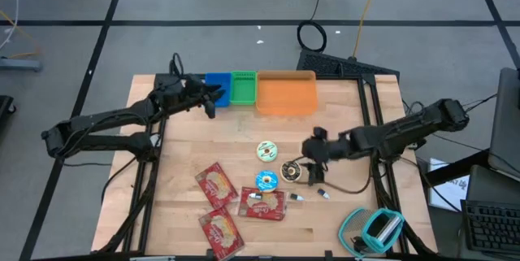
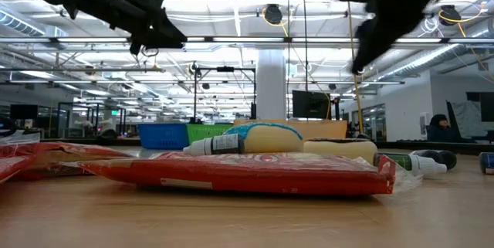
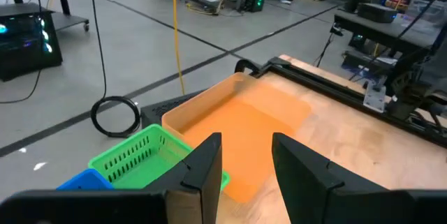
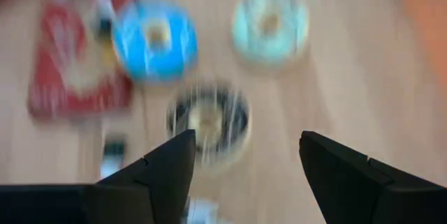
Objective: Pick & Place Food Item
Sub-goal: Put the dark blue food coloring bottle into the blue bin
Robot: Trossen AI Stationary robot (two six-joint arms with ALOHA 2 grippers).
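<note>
Three donuts lie flat on the wooden table [image 1: 341, 220]: a dark chocolate one [image 1: 291, 170], a blue one [image 1: 266, 181] and a pale green one [image 1: 267, 150]. My right gripper [image 1: 311, 168] hovers open just right of the chocolate donut [image 4: 208, 121], touching nothing; the blue donut [image 4: 155, 39] and the pale green donut [image 4: 269, 26] show beyond it. My left gripper [image 1: 213, 98] is raised at the far left by the blue bin [image 1: 217, 86], open with nothing between its fingers [image 3: 246, 168]. Next to the blue bin stand a green bin [image 1: 243, 87] and an orange bin [image 1: 286, 92].
Three red snack packets [image 1: 216, 184] [image 1: 262, 204] [image 1: 221, 232] lie near the front. Three small bottles [image 1: 296, 198] [image 1: 323, 193] rest beside the donuts. A teal tape dispenser [image 1: 374, 228] sits at the front right corner. Black cables run along the table's right side.
</note>
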